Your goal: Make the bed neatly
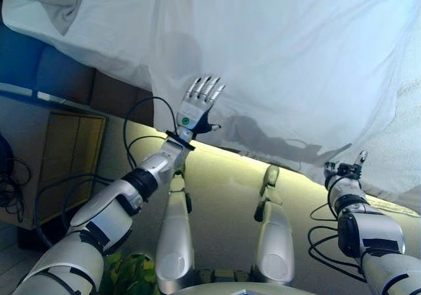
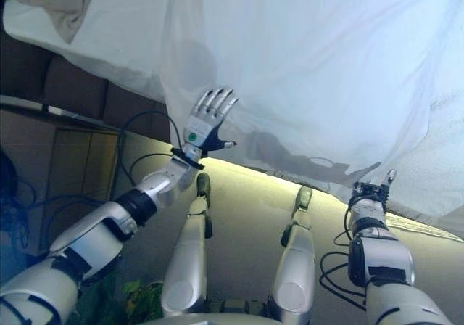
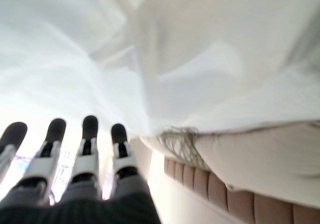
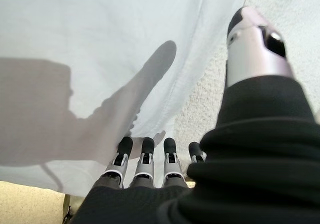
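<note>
A white sheet [image 1: 283, 64] lies spread over the bed, its lower edge hanging over the beige bed side [image 1: 223, 183]. My left hand [image 1: 197, 107] is raised over the sheet near that edge, open, fingers straight and holding nothing; its wrist view shows the straight fingers [image 3: 85, 149] before the white sheet [image 3: 150, 49]. My right hand [image 1: 346, 170] is at the sheet's lower right edge. In its wrist view the fingers [image 4: 145, 156] are straight just above the sheet [image 4: 100, 54] with the thumb [image 4: 255, 39] stretched out, open.
A greyish pillow [image 1: 56, 5] lies at the top left corner of the bed. The brown padded headboard [image 1: 112, 91] and a wooden nightstand [image 1: 66, 153] stand at the left. Textured beige surface [image 4: 285, 9] shows beside the sheet's edge.
</note>
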Robot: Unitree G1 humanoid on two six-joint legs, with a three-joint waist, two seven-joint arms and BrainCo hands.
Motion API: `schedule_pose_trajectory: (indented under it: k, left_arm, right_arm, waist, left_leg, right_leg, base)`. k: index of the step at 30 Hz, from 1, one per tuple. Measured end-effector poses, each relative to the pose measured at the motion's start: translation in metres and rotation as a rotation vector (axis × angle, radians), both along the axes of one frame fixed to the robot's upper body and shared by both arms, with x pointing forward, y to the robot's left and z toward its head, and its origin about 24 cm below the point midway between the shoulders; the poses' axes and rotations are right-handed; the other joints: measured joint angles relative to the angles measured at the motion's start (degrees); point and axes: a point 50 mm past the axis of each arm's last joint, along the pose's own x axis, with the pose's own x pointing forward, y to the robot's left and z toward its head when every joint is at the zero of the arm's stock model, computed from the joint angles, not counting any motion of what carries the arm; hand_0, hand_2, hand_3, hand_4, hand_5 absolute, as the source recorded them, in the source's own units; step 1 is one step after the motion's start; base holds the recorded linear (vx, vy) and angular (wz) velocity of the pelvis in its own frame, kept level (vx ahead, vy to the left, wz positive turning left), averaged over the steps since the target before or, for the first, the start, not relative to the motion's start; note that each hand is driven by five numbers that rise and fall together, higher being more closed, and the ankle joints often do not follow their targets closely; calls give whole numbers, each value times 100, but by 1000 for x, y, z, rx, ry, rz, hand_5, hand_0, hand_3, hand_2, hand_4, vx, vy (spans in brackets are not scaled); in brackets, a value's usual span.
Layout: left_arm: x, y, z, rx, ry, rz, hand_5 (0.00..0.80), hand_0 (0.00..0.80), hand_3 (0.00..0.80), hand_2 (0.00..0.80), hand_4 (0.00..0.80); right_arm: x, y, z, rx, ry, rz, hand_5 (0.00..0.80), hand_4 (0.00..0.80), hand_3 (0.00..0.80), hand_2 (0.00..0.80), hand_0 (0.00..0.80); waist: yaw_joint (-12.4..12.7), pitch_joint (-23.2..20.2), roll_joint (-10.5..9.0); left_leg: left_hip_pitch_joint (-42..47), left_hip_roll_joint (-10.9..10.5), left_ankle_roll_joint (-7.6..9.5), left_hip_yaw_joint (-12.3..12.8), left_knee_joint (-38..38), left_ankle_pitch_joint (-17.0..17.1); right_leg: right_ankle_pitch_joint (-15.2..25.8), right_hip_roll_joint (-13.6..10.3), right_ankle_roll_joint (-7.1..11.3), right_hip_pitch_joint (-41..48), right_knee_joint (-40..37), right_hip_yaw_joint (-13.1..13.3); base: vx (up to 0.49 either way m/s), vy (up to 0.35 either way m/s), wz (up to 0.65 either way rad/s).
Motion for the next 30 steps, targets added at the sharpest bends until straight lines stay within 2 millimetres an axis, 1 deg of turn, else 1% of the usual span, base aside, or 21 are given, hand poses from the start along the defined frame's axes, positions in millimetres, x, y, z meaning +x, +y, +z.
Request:
schedule_pose_trajectory:
  k: [3,5,7,9,12,14,16,18,21,23,25,27,30]
  left_arm:
    - [-1,-7,-2,26,22,-3,0,0,0,0,0]
    - [-5,-17,-2,67,10,-22,0,0,0,0,0]
    - [-7,-28,-2,122,-4,-40,0,0,0,0,0]
    - [-8,-35,0,159,-23,-41,0,0,0,0,0]
    - [-5,-38,6,200,-60,-22,0,0,0,0,0]
    - [-5,-41,9,237,-87,-21,0,0,0,0,0]
    - [-2,-40,12,266,-114,-2,0,0,0,0,0]
    - [2,-40,17,280,-150,9,0,0,0,0,0]
    - [4,-38,29,264,-225,5,0,0,0,0,0]
    - [5,-38,35,251,-268,-4,0,0,0,0,0]
    - [5,-40,43,235,-313,-14,0,0,0,0,0]
    - [6,-40,48,224,-334,-10,0,0,0,0,0]
    - [7,-40,56,217,-371,19,0,0,0,0,0]
  right_arm:
    - [6,6,3,2,1,3,0,0,0,0,0]
    - [6,6,4,4,6,-6,0,0,0,0,0]
    - [8,8,5,3,3,-13,0,0,0,0,0]
    - [13,11,11,-1,-1,-12,0,0,0,0,0]
    - [23,14,22,11,-3,-17,0,0,0,0,0]
    - [24,13,26,16,14,-30,0,0,0,0,0]
    - [27,13,30,26,34,-32,0,0,0,0,0]
    - [24,9,29,31,80,-48,0,0,0,0,0]
    - [17,-2,28,53,148,-79,0,0,0,0,0]
    - [11,-11,28,53,174,-99,0,0,0,0,0]
    - [7,-23,33,41,174,-113,0,0,0,0,0]
    - [7,-26,34,38,168,-109,0,0,0,0,0]
    - [8,-25,35,43,163,-99,0,0,0,0,0]
  waist:
    - [-105,1,-14]
    - [-107,1,-17]
    - [-121,0,-24]
    - [-134,1,-33]
    - [-276,1,-33]
    - [-305,1,-33]
    - [-408,1,-31]
    - [-401,1,-30]
    - [-417,3,-9]
    - [-427,10,35]
    - [-499,9,128]
    - [-539,7,168]
    - [-541,4,220]
  left_leg:
    - [-170,-14,10,0,39,-6]
    - [-288,-19,16,24,64,-9]
    - [-394,-39,30,68,78,-18]
    - [-515,-55,43,148,100,-26]
    - [-716,-74,53,212,133,-19]
    - [-808,-90,72,302,138,-23]
    - [-907,-116,90,375,137,-30]
    - [-994,-122,75,469,137,-14]
    - [-1059,-125,81,582,105,-11]
    - [-1060,-162,85,613,92,-9]
    - [-1063,-232,110,636,83,-18]
    - [-1072,-250,122,665,80,-25]
    - [-1082,-276,131,768,-5,-25]
  right_leg:
    - [4,-13,2,-172,26,8]
    - [11,-21,2,-317,60,44]
    - [10,-53,3,-497,141,111]
    - [13,-78,11,-721,211,227]
    - [25,-100,27,-994,273,326]
    - [37,-122,41,-1174,292,436]
    - [57,-154,59,-1335,288,517]
    - [93,-158,67,-1508,291,636]
    - [107,-169,73,-1679,291,735]
    - [110,-199,82,-1719,293,784]
    - [112,-271,113,-1734,288,811]
    - [117,-290,130,-1767,281,843]
    - [137,-302,152,-1928,276,989]
  base:
    - [-1,41,-1]
    - [-22,70,-7]
    - [-31,76,-10]
    - [-30,73,-15]
    - [-15,86,-9]
    - [-35,95,-15]
    - [-31,110,-13]
    - [-49,93,-17]
    - [-8,110,-12]
    - [-20,100,-3]
    - [-20,76,5]
    - [-23,67,-2]
    - [-10,83,-13]
